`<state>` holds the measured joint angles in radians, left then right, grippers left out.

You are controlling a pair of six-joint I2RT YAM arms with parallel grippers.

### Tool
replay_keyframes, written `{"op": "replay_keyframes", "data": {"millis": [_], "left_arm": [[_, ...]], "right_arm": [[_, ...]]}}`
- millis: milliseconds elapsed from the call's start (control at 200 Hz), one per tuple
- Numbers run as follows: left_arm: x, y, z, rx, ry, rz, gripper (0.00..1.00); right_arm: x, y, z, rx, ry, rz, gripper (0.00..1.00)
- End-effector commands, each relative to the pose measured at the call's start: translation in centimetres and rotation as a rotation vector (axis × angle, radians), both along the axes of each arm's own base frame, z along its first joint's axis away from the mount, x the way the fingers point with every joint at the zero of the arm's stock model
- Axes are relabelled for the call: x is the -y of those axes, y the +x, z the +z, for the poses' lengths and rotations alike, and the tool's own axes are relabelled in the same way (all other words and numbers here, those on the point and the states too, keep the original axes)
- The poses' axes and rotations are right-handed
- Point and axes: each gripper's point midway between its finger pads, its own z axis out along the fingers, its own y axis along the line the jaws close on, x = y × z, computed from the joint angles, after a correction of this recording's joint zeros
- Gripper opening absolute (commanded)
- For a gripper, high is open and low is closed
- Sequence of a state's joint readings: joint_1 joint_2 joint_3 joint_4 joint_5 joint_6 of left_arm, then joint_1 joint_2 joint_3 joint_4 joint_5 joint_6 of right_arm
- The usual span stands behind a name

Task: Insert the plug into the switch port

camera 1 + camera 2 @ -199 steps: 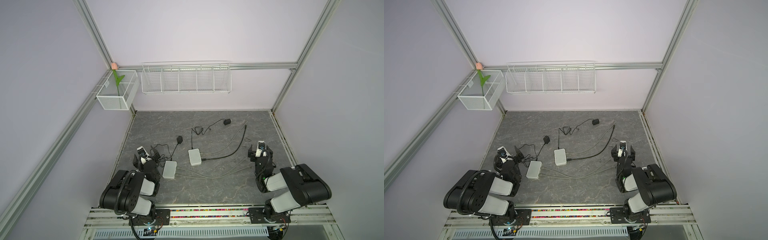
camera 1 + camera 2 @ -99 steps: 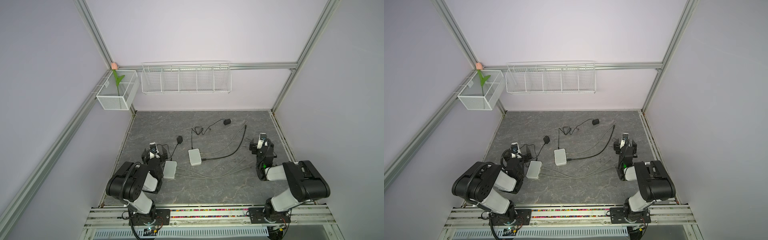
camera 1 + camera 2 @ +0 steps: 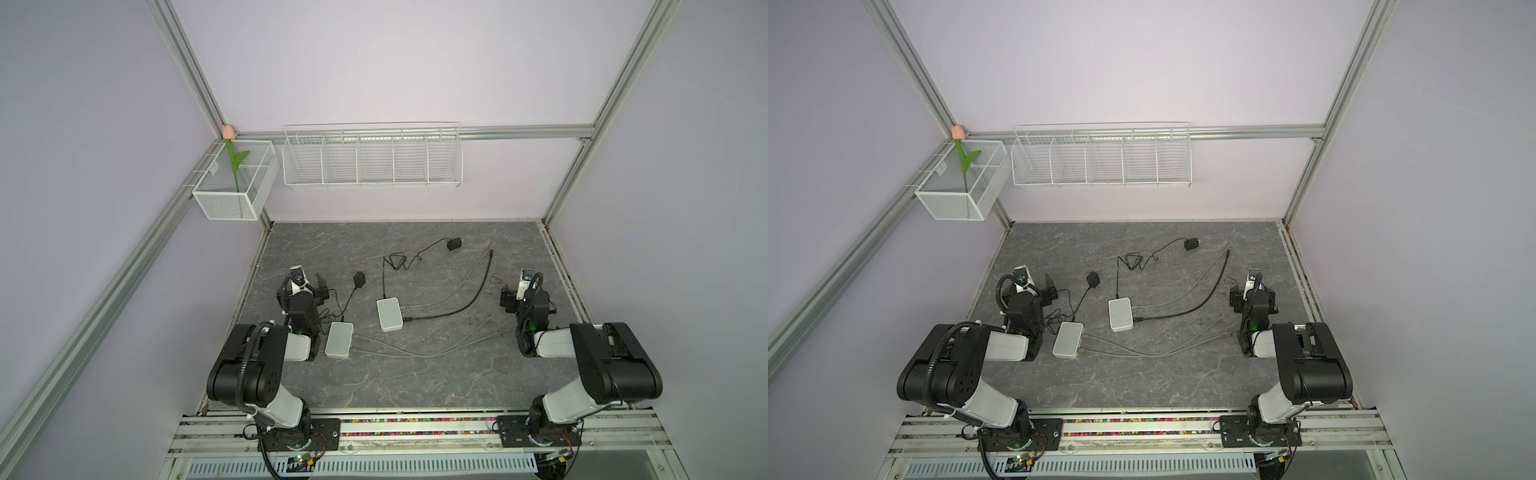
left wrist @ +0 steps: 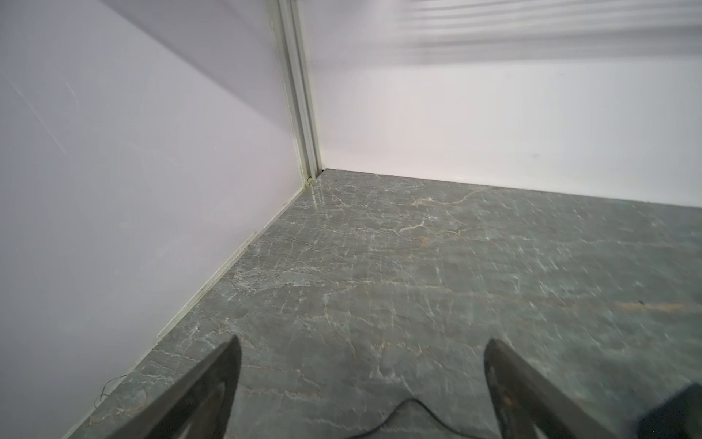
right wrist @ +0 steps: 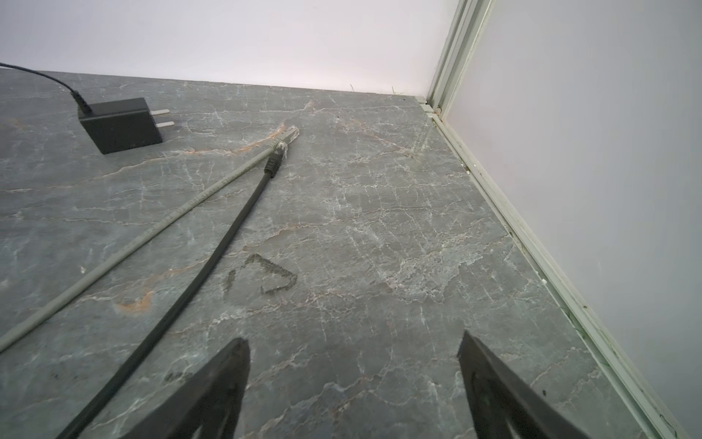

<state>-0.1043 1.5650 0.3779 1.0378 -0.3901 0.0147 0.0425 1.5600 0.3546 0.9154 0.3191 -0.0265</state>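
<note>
Quick headcount of this bench. Switches: two, one switch (image 3: 390, 314) mid-table and a second switch (image 3: 339, 340) by the left arm (image 3: 249, 365). Arms: two, counting the right arm (image 3: 611, 365). Adapters: two, one adapter (image 3: 454, 243) at the back, a second adapter (image 3: 359, 279) further left. One black cable (image 5: 228, 237). Gray cables (image 5: 167, 223) look like four, but they bunch up, so that's not certain. On the wall: one rack (image 3: 372, 162) with five compartments, one basket (image 3: 226, 205), one flower (image 3: 228, 132).

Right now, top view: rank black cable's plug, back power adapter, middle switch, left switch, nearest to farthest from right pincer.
1. Black cable's plug, just ahead of the right pincer.
2. Back power adapter, toward the rear wall.
3. Middle switch, table centre.
4. Left switch, by left arm.
</note>
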Motion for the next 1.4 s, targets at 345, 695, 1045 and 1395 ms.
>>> {"op": "replay_keyframes", "data": {"millis": [345,695,1045,1395], "left_arm": [[0.0,-0.2,-2.0,-0.083,-0.061,-0.038,0.99],[1.5,0.5,-2.4,-0.115,-0.079,-0.18,0.99],[1.4,0.4,-2.3,-0.111,-0.079,-0.179,0.99],[1.4,0.2,-2.3,-0.099,-0.077,-0.181,0.99]], "right_arm": [[-2.5,0.6,1.1,0.03,0.016,0.141,0.89],[-2.3,1.0,0.9,0.009,0.076,0.178,0.89],[-2.4,0.9,0.9,0.008,0.076,0.181,0.89],[-2.3,0.9,0.8,0.006,0.076,0.18,0.89]]}}
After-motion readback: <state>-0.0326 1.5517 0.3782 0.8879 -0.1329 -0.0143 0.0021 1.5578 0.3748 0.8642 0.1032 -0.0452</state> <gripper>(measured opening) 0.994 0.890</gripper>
